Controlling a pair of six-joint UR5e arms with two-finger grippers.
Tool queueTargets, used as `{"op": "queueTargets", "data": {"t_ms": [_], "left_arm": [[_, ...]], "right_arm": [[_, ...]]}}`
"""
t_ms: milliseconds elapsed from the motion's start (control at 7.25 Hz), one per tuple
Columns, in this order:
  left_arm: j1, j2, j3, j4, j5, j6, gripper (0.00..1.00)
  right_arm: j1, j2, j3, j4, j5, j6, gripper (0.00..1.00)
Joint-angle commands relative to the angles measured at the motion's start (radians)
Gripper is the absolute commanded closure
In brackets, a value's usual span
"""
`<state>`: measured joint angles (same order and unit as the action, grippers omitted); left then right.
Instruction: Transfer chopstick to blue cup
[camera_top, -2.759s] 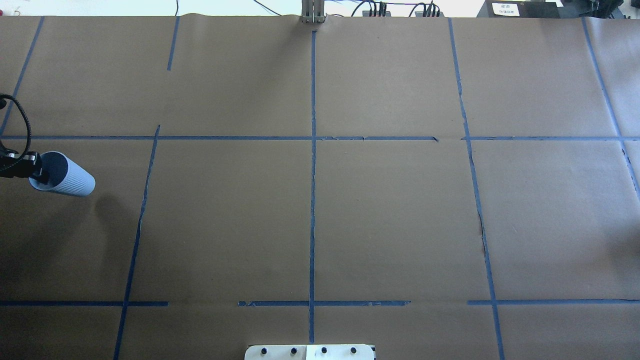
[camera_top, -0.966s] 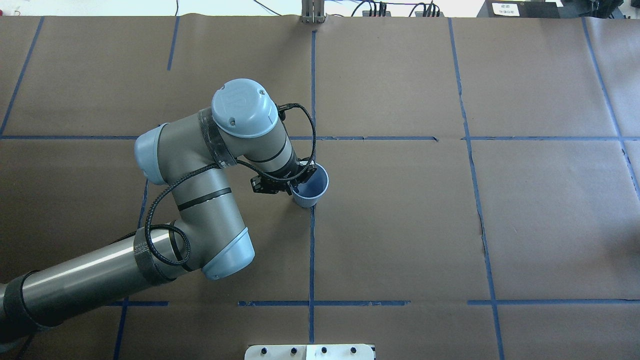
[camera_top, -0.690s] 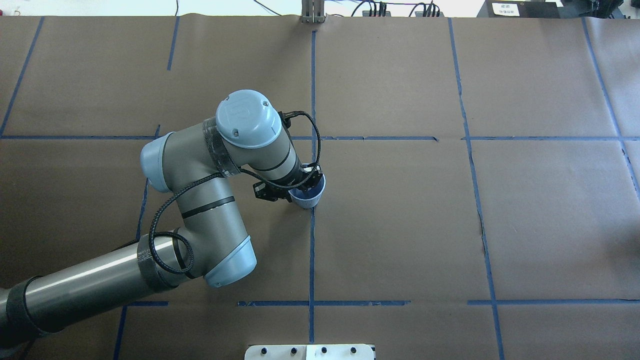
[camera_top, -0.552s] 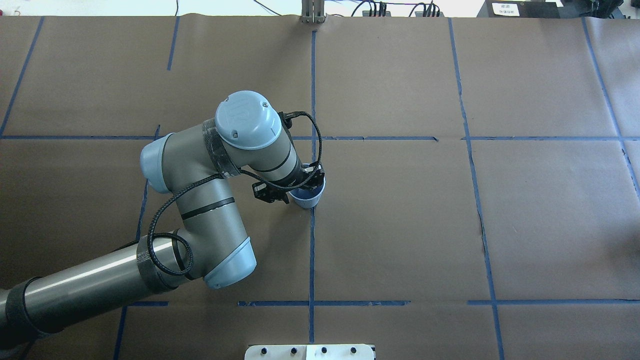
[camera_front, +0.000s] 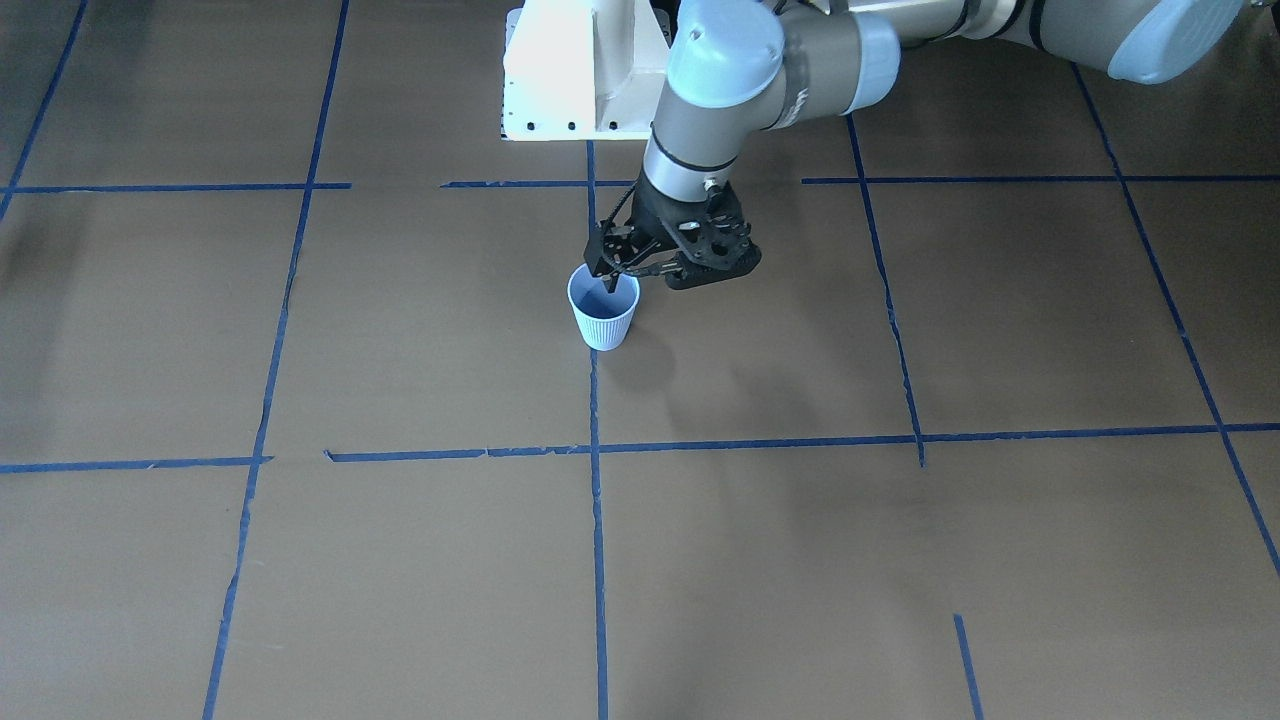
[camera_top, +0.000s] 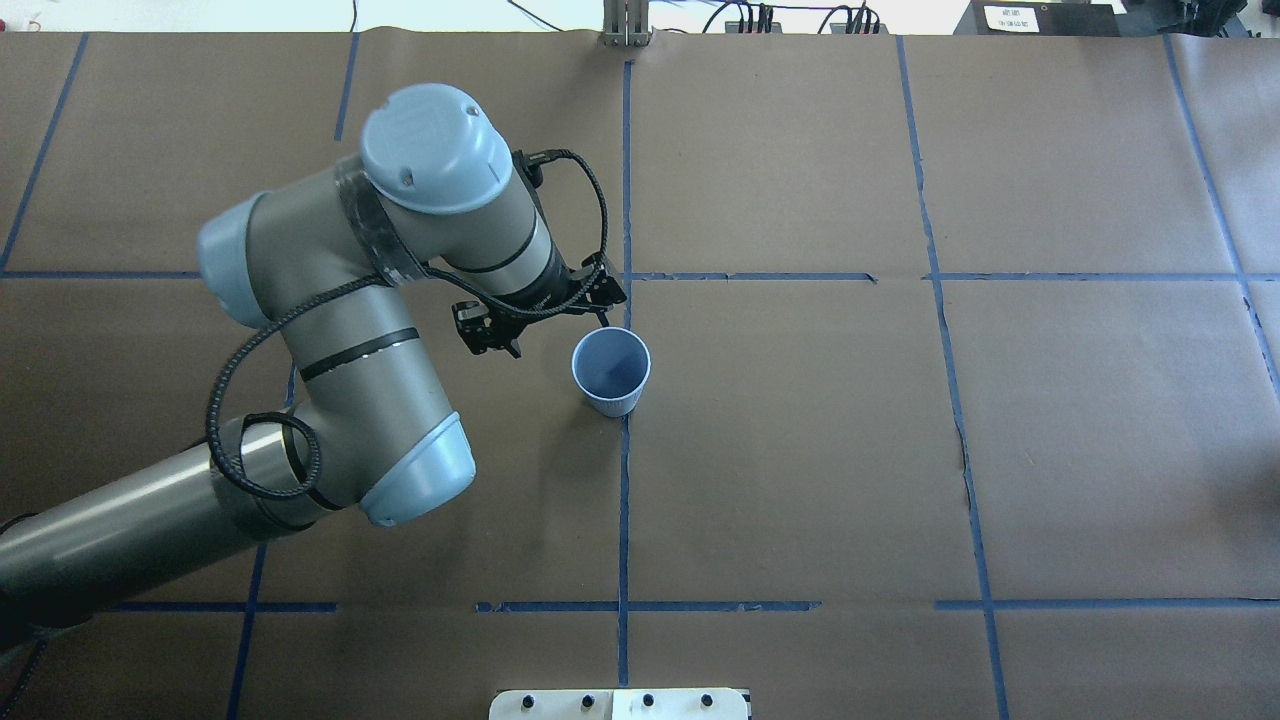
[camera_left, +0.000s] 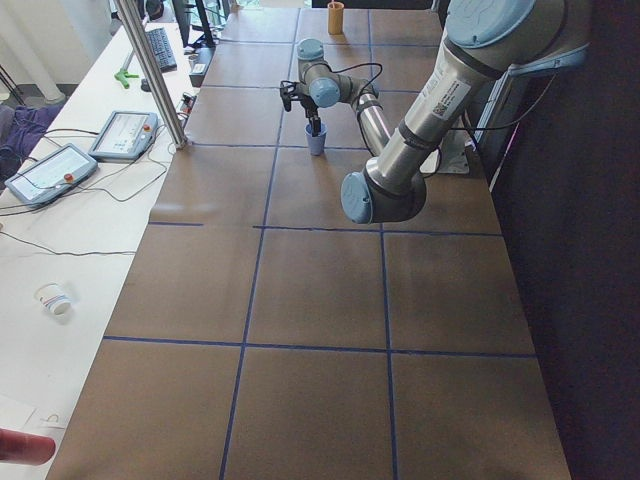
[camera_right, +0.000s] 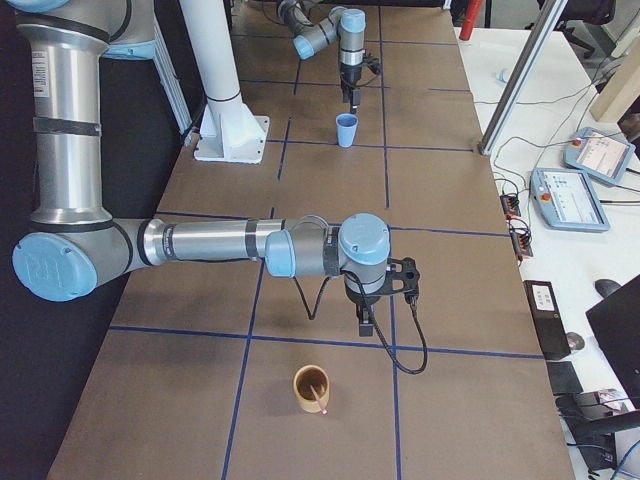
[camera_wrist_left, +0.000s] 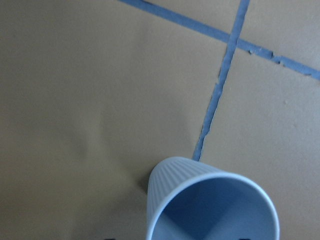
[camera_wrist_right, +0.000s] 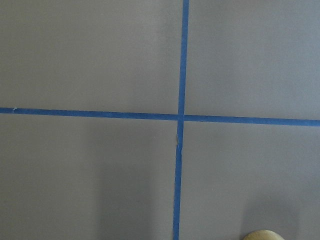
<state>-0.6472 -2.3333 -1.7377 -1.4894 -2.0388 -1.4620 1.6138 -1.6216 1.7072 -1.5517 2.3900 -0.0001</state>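
Now your right claw (camera_right: 367, 328), open, hangs just beside the leaning chopstick (camera_right: 319, 398); left claw (camera_top: 555, 330), released, is far off.

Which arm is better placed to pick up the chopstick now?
Right. The right gripper hangs close to the tan cup that holds the chopstick, at the table's right end. The left gripper is open beside the blue cup at the table's centre, far from the chopstick.

Our left gripper (camera_top: 556, 335) hangs pointing down, jaws spread wide; our right gripper (camera_right: 367, 322) points down too, also open.
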Motion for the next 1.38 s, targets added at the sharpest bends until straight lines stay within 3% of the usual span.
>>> {"op": "queueTargets", "data": {"t_ms": [0,276,690,966,1241], "left_arm": [[-0.113,0.031,-0.12,0.149,-0.043,0.116,0.0],[-0.172,0.04,-0.121,0.147,-0.095,0.159,0.0],[-0.186,0.04,-0.123,0.146,-0.1,0.16,0.0],[-0.184,0.037,-0.125,0.144,-0.101,0.158,0.0],[-0.184,0.037,-0.137,0.146,-0.118,0.152,0.0]], "right_arm": [[0.001,-0.036,-0.012,0.001,-0.006,-0.067,0.0],[0.066,-0.101,-0.015,0.001,-0.008,-0.077,0.0],[0.123,-0.196,-0.043,0.031,-0.024,-0.078,0.0],[0.161,-0.182,-0.258,0.288,-0.057,-0.066,0.0],[0.167,-0.164,-0.323,0.352,-0.092,-0.02,0.0]]}}
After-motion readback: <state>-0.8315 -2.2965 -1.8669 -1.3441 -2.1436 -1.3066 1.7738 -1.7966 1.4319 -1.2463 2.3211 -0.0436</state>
